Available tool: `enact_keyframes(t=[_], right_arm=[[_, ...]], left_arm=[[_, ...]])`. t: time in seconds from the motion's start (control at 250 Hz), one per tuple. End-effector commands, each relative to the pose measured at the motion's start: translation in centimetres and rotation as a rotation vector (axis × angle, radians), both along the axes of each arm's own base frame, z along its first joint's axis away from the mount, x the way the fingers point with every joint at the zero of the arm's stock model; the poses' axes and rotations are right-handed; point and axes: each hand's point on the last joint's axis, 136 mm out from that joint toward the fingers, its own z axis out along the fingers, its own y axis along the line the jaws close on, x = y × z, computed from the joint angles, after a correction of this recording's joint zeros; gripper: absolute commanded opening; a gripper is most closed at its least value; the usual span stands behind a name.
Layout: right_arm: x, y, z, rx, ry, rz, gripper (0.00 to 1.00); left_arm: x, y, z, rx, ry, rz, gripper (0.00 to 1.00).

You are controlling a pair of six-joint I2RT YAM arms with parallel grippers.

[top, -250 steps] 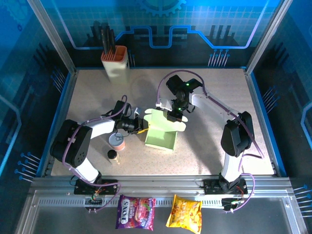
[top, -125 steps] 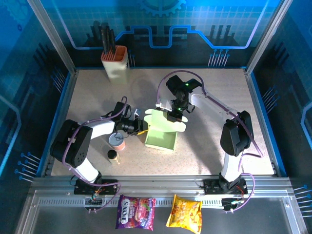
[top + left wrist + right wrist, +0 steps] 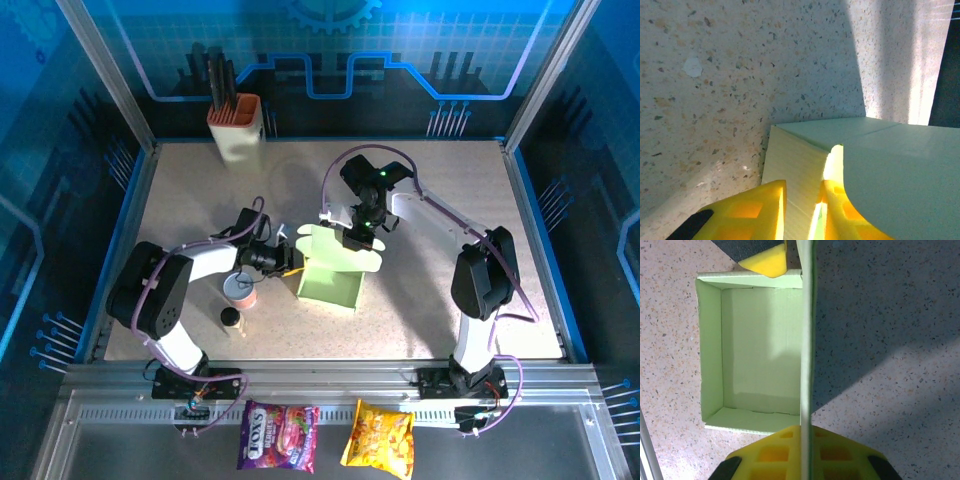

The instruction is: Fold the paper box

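The paper box [image 3: 330, 285] is a pale green open tray in mid-table, its lid flap [image 3: 342, 250] standing upright at the far side. My right gripper [image 3: 358, 238] is shut on the top edge of that flap; in the right wrist view the flap [image 3: 806, 340] runs edge-on up from the gripper [image 3: 806, 440], with the box's inside [image 3: 760, 355] to its left. My left gripper [image 3: 290, 258] is at the box's left wall. Its yellow fingers [image 3: 752, 210] straddle that wall [image 3: 795, 170], narrow but apart, one outside and one inside.
A beige orange-rimmed utensil holder [image 3: 237, 130] stands at the back left. A small pink cup [image 3: 240, 290] and a dark-lidded jar [image 3: 231, 320] sit under the left arm. Two snack bags [image 3: 278, 436] [image 3: 378, 435] lie on the front rail.
My left gripper has crept right onto the box's left wall and its jaws have narrowed. The right gripper keeps its hold on the flap without moving.
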Motion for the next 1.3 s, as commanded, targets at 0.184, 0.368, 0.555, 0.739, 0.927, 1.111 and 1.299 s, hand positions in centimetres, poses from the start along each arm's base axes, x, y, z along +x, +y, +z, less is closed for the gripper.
enact_keyframes(t=[0.184, 0.368, 0.555, 0.739, 0.927, 1.111, 1.299], right_arm=[[0.1, 0.3, -0.1, 0.015, 0.027, -0.009, 0.03], [0.2, 0.3, -0.1, 0.013, 0.024, -0.010, 0.03], [0.3, 0.3, 0.0, 0.013, 0.014, -0.009, 0.03], [1.1, 0.0, 0.5, -0.005, -0.019, 0.016, 0.03], [2.1, -0.1, 1.2, -0.026, -0.055, 0.059, 0.04], [3.3, 0.4, 1.2, -0.044, -0.091, 0.138, 0.09], [4.2, 1.0, 0.4, -0.074, -0.102, 0.199, 0.22]], left_arm=[[-3.3, 1.9, -5.0, 0.181, 0.168, -0.027, 0.25], [-3.9, 2.1, -6.0, 0.237, 0.198, -0.040, 0.23], [-3.9, 2.2, -5.9, 0.255, 0.185, -0.039, 0.22], [-1.8, 2.2, -1.1, 0.241, 0.033, -0.002, 0.39], [-0.2, 3.0, 4.2, 0.248, -0.143, 0.046, 0.56], [1.0, 5.1, 8.2, 0.281, -0.310, 0.123, 0.63], [1.6, 5.8, 10.5, 0.270, -0.437, 0.114, 0.73]])
